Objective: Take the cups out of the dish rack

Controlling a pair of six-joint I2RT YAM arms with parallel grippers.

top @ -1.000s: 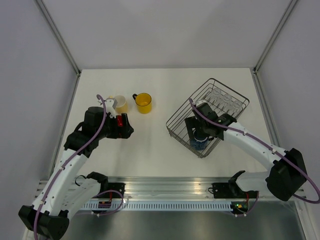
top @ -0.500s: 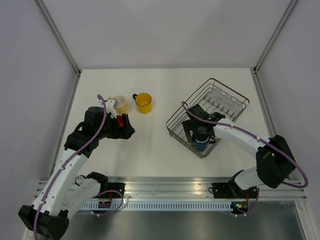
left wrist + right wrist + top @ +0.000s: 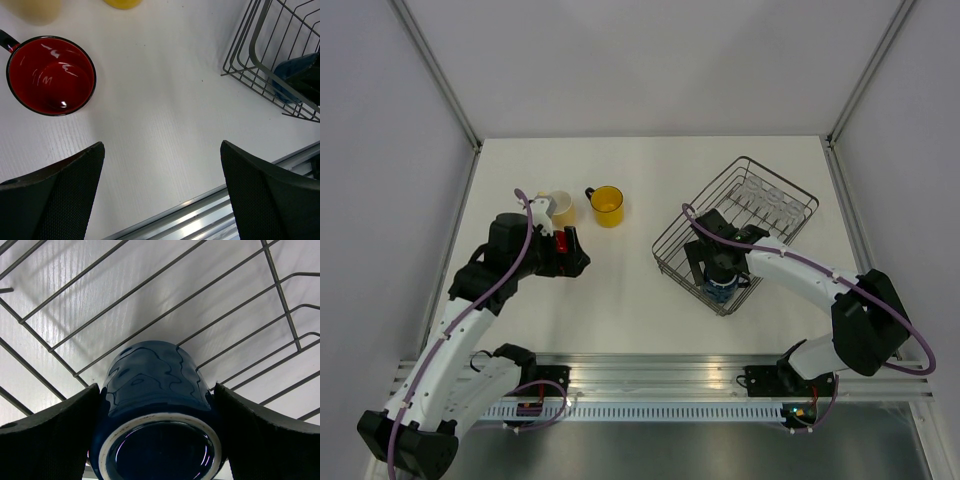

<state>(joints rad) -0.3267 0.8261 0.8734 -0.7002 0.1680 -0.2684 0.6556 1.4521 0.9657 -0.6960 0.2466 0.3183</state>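
The dark wire dish rack [image 3: 670,245] stands at the right. A dark blue cup [image 3: 155,390] sits upside down in its near corner. My right gripper [image 3: 156,440] reaches down into the rack with a finger pressed against each side of this cup [image 3: 721,283]. Clear glass tumblers [image 3: 767,203] line the rack's far end. On the table at the left stand a pale yellow cup [image 3: 560,206], a bright yellow cup [image 3: 607,205] and a red cup [image 3: 51,75]. My left gripper [image 3: 162,195] hovers wide open just beside the red cup, holding nothing.
The metal rail [image 3: 650,372] carrying both arm bases runs along the table's near edge. Grey walls close in the table on three sides. The rack's corner [image 3: 250,50] shows at the upper right of the left wrist view.
My right arm drew its elbow inward and settled its jaws around the dark blue cup, then narrowed them slightly onto it. The left arm has stayed still.
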